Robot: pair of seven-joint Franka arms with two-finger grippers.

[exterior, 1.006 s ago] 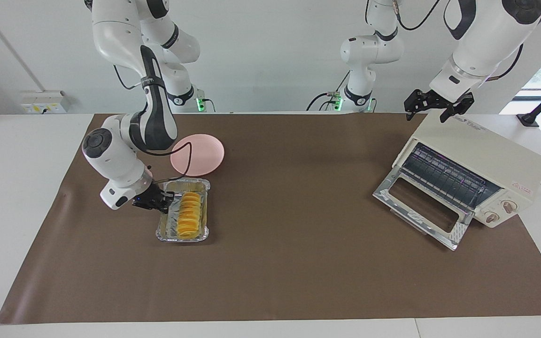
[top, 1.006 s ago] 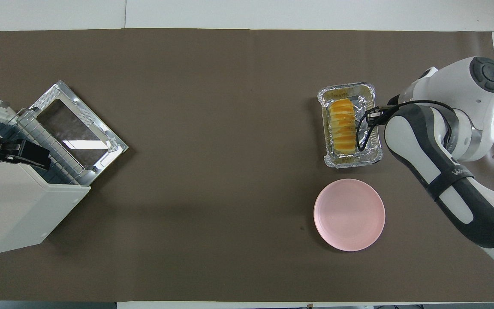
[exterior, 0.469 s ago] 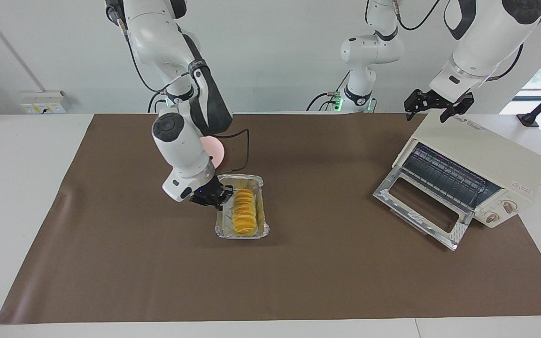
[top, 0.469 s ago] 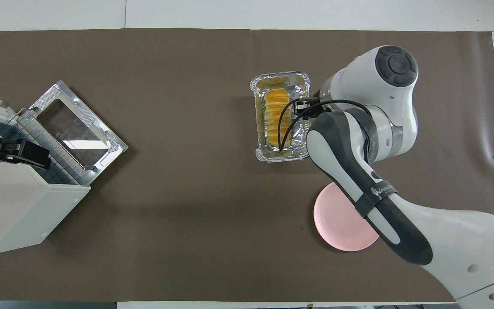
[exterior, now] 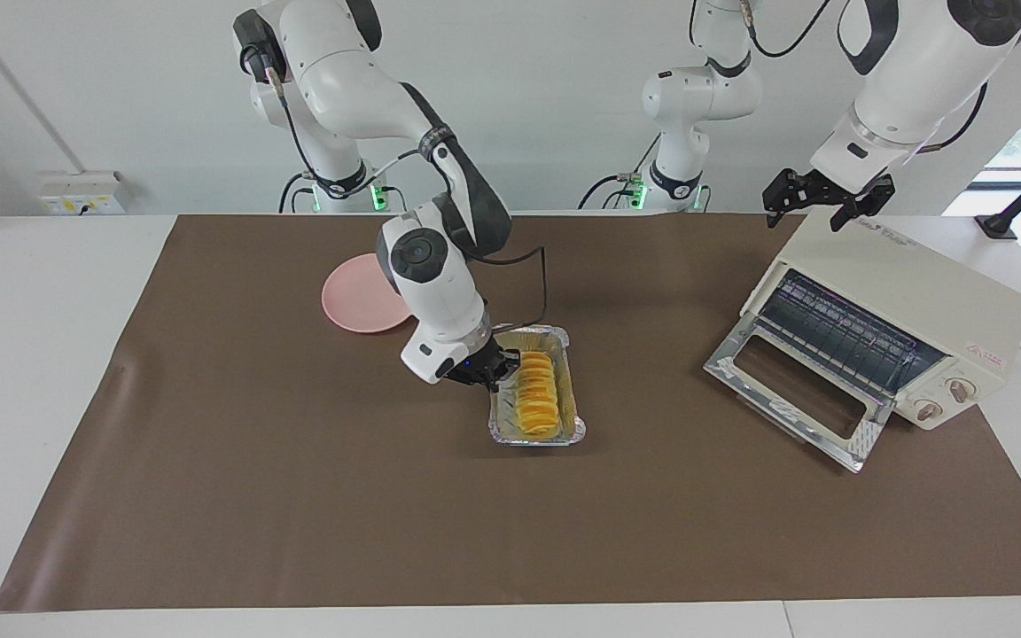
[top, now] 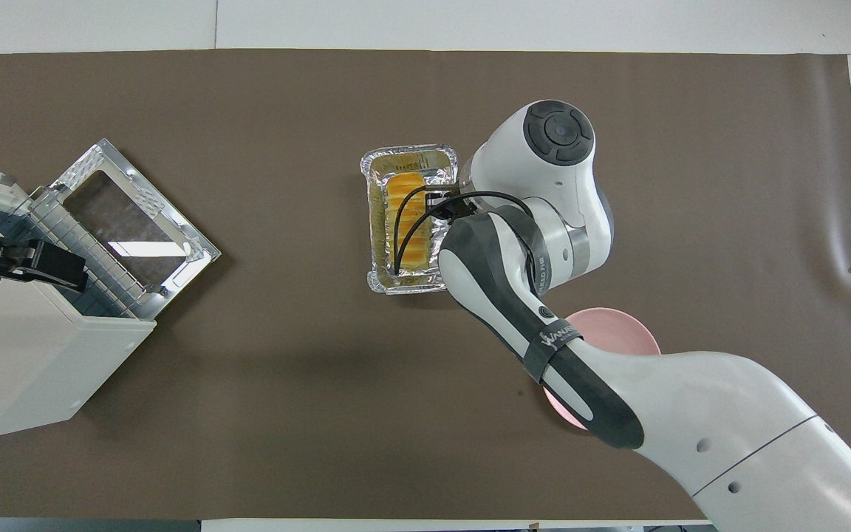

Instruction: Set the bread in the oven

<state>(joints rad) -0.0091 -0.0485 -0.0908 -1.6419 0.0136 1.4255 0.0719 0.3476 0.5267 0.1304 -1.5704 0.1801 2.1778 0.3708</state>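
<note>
The bread [exterior: 535, 397], a ridged golden loaf, lies in a silver foil tray [exterior: 539, 440] at the middle of the brown mat. My right gripper [exterior: 488, 370] is shut on the tray's long rim on the side toward the right arm's end. Overhead, the bread [top: 407, 222] and the tray [top: 403, 284] are partly covered by the right gripper [top: 446, 203] and its cable. The cream-white oven [exterior: 909, 301] stands at the left arm's end with its glass door [exterior: 790, 394] dropped open and the rack showing. My left gripper [exterior: 825, 202] waits, open, over the oven's top.
A round pink plate [exterior: 360, 297] lies nearer to the robots than the tray, toward the right arm's end, half hidden overhead [top: 617, 332] under the right arm. In the overhead view the oven [top: 19, 362] and its open door [top: 130, 214] sit at the mat's edge.
My right gripper has carried the foil tray with the bread from the right arm's end to the middle of the mat, toward the oven. The left arm has not moved.
</note>
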